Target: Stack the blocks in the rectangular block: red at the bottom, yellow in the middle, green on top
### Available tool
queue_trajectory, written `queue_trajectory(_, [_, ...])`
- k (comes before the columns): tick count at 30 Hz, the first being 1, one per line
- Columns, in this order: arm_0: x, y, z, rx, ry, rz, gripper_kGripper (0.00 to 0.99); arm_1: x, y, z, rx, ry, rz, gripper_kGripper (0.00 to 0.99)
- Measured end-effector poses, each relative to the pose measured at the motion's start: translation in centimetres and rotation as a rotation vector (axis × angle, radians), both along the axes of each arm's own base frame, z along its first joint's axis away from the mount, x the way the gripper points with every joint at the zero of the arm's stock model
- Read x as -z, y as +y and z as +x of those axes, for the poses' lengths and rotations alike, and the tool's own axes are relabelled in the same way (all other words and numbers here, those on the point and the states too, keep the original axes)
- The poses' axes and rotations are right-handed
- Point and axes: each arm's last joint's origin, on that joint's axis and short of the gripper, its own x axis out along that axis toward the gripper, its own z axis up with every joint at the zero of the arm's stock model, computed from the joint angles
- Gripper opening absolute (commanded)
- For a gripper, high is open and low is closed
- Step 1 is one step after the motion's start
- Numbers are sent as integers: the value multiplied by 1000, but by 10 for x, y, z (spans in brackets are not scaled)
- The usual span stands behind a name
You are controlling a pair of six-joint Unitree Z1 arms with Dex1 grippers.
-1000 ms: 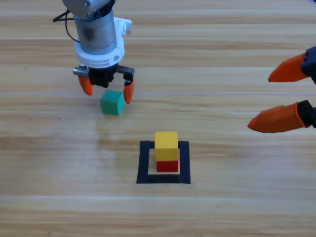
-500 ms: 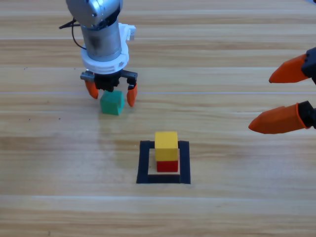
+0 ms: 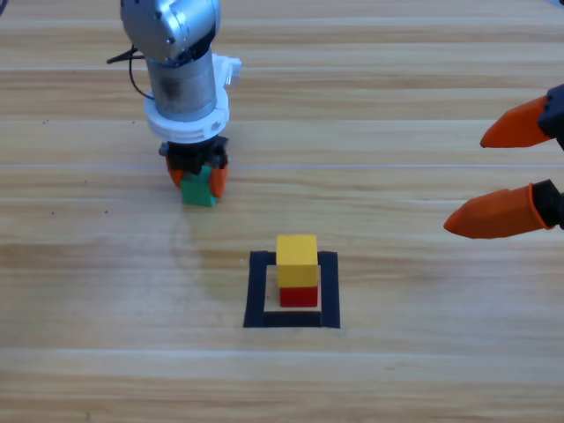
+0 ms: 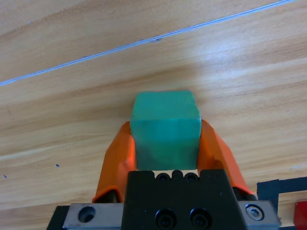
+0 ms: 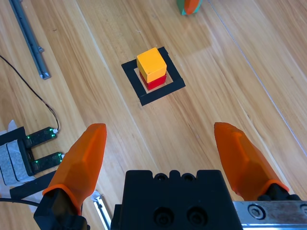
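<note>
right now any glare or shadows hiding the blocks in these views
High view: pale sheen on the table, stack clear. Left wrist view: the green cube, between the left gripper fingers, casts a soft shadow. Right wrist view: yellow cube evenly lit.

Left arm: enters from the top edge, upper left of the frame, wrist pointing straight down. Left gripper (image 3: 198,179): lowered to the table, jaws drawn in against two opposite sides of the green cube (image 4: 165,128). Right arm: withdrawn to the right edge, mid-height. Right gripper (image 3: 493,174): jaws spread wide apart, pointing toward frame left, holding nothing.
</note>
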Motion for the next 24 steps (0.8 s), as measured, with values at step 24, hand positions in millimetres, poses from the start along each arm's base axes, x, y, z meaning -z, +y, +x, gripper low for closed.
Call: queue_trajectory(24, [-114,11,-57,-244,-12,-42,0,1,0,0,0,3,-4,989])
